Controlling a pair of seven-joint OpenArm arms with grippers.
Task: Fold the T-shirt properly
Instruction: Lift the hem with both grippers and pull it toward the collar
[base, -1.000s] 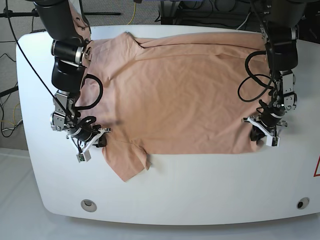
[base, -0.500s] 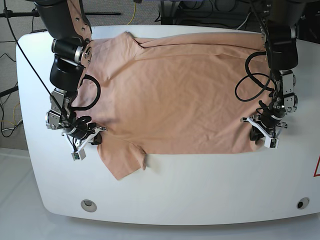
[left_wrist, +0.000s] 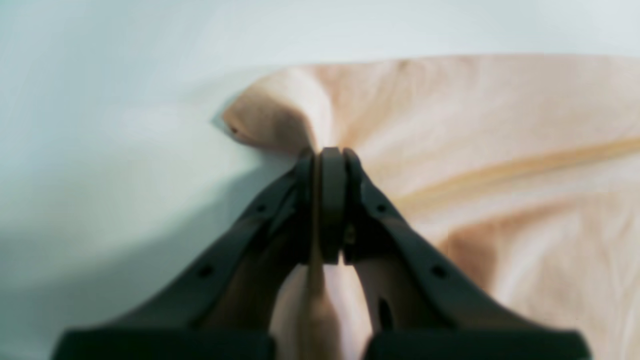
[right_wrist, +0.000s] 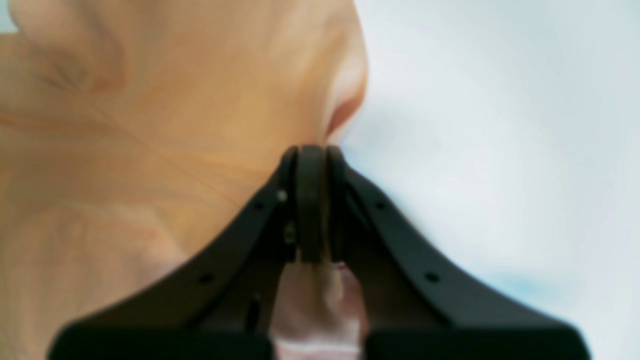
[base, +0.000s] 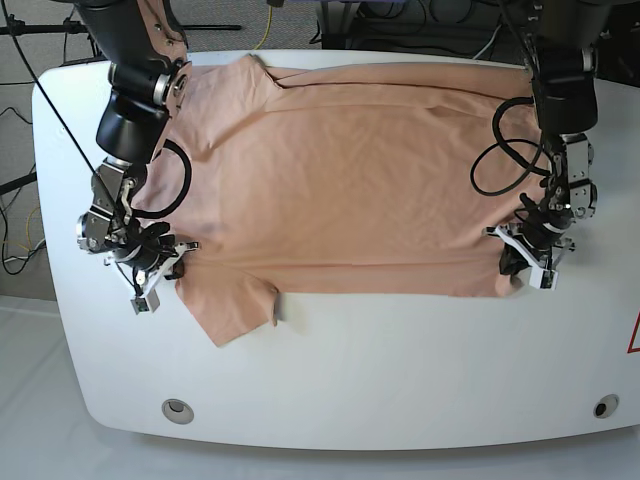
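T-shirt (base: 350, 180) lying flat on bench (base: 400, 380), being dragged sideways and stretched taut; near hem straightening. Right claw (base: 160, 262) and left claw (base: 525, 258) both clamped on its edges. Readying for folding.

T-shirt (base: 350, 180) flat on white table (base: 400, 370)

Overhead base view of table (base: 340, 380); wrist cameras close behind each pincer.
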